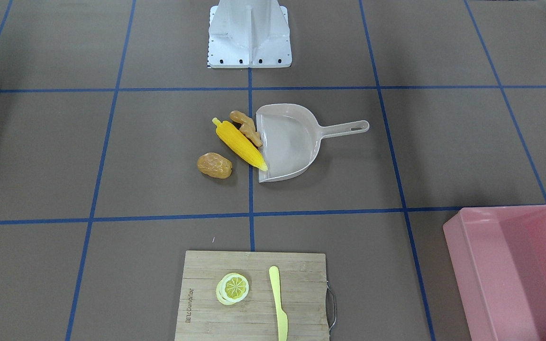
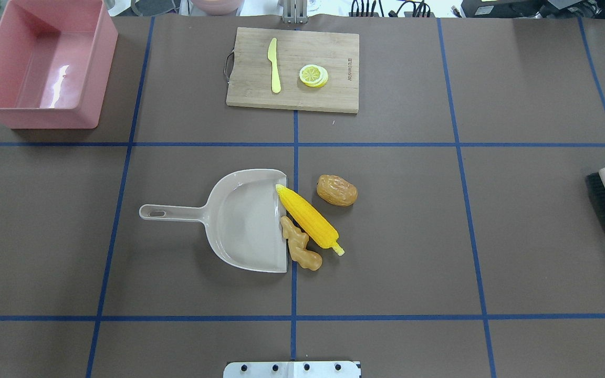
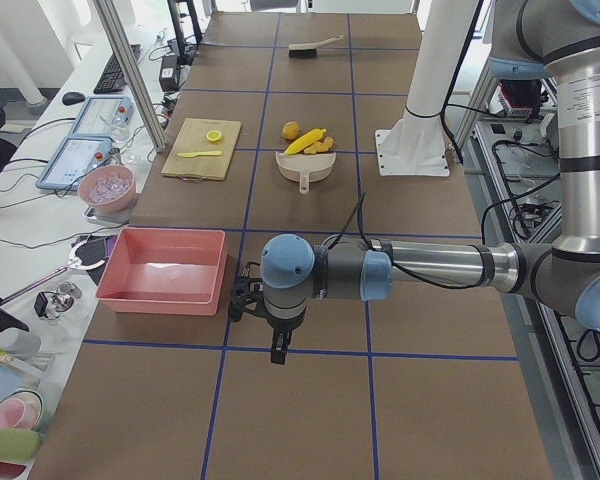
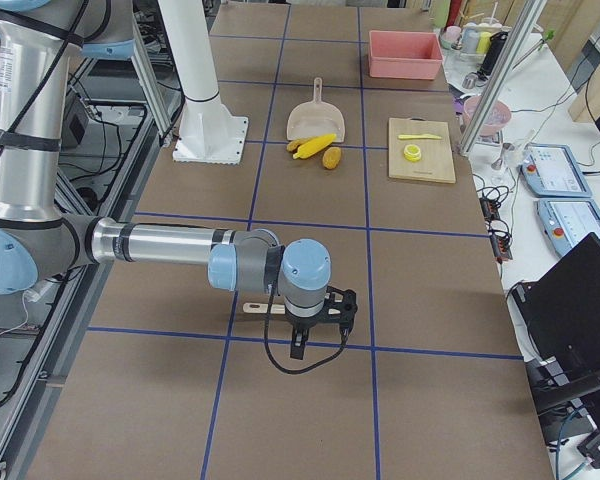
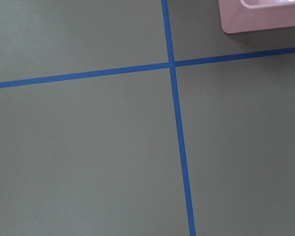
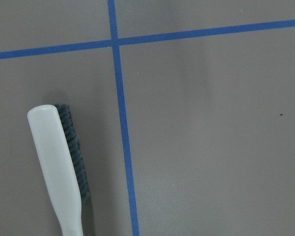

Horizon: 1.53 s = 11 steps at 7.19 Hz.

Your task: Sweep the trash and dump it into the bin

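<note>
Pointing down, left tool (image 3: 278, 356) and right tool (image 4: 297, 350) hang above table (image 3: 310, 420).

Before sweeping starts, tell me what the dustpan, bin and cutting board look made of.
Dustpan: likely beige plastic, smooth, faintly glossy.
Bin: probably pink plastic, glare streak on its floor.
Cutting board: wood or bamboo, matte, visible grain strips.

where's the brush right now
In the overhead view the brush lies at the view's right edge, on the robot's right, well away from the potato-like lump.
</note>
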Available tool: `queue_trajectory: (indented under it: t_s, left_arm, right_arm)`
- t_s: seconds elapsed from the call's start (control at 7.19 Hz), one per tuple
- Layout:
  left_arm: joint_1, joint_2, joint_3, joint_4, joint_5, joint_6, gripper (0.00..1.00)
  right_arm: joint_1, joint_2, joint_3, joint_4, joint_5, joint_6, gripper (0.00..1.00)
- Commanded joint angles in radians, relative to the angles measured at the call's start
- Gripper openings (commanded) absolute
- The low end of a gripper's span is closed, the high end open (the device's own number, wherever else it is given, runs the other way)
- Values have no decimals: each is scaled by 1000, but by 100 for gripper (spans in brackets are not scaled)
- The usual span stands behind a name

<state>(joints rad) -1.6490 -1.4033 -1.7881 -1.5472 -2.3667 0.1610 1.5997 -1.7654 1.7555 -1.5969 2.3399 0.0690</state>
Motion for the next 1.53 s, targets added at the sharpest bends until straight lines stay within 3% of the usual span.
queue_trajectory:
  t_s: [0.0,0.42,0.7,0.97,1.39]
  left_arm:
    - [2,-6,-10,-2,-2,0,98]
    - [99,-45,-97,-4,-2,0,98]
    - [258,-228,-105,-1,-8,-3,98]
    - [375,-352,-120,-2,-6,-1,98]
    - [503,-460,-162,-2,3,9,98]
  right_arm:
    - [0,0,-4,0,-2,-1,100]
    - [-1,1,-10,3,-17,8,100]
    - [-4,0,5,2,-28,14,100]
    - [-7,-15,86,-11,15,43,100]
    - [-86,-28,108,0,61,123,100]
